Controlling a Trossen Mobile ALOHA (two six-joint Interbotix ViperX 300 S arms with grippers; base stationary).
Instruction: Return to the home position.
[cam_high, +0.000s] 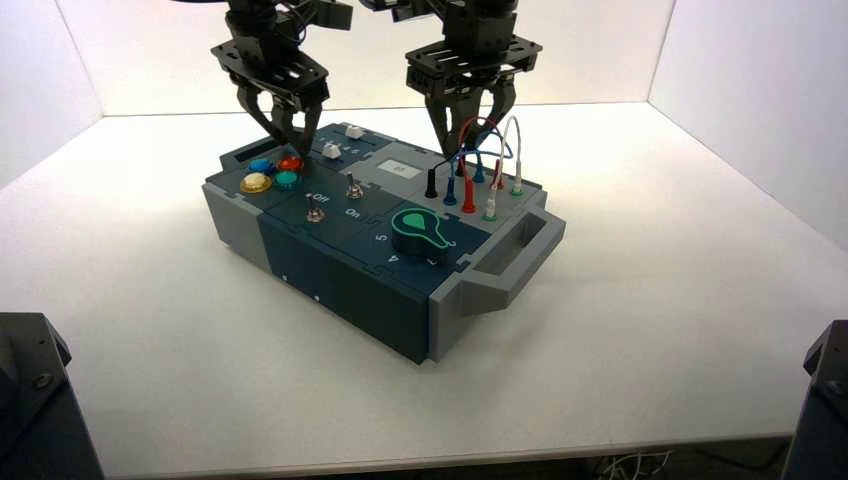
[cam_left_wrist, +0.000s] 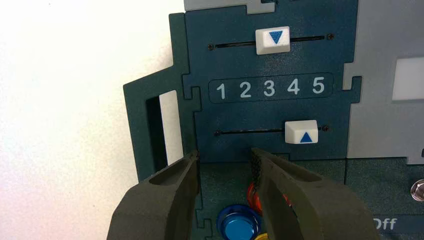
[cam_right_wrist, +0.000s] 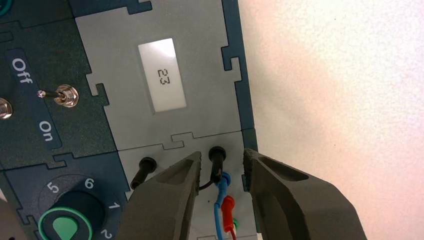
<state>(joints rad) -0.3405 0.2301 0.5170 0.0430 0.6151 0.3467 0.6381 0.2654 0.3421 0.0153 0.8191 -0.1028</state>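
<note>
The box (cam_high: 330, 270) stands turned on the white table. My left gripper (cam_high: 281, 135) hangs open and empty over the box's far left corner, above the coloured buttons; in the left wrist view it (cam_left_wrist: 224, 156) frames bare panel above the blue button (cam_left_wrist: 239, 225) and red button (cam_left_wrist: 254, 196). My right gripper (cam_high: 468, 140) hangs open over the wire plugs; in the right wrist view it (cam_right_wrist: 222, 156) straddles a black plug (cam_right_wrist: 216, 159) without touching it, with blue (cam_right_wrist: 223, 182) and red (cam_right_wrist: 228, 206) plugs beyond.
Two white sliders (cam_left_wrist: 272, 40) (cam_left_wrist: 301, 131) flank numbers 1 to 5, the first near 3, the second between 4 and 5. The display (cam_right_wrist: 162, 76) reads 23. A toggle switch (cam_right_wrist: 65, 95) sits between Off and On. The green knob (cam_high: 420, 228) is near the grey handle (cam_high: 510, 262).
</note>
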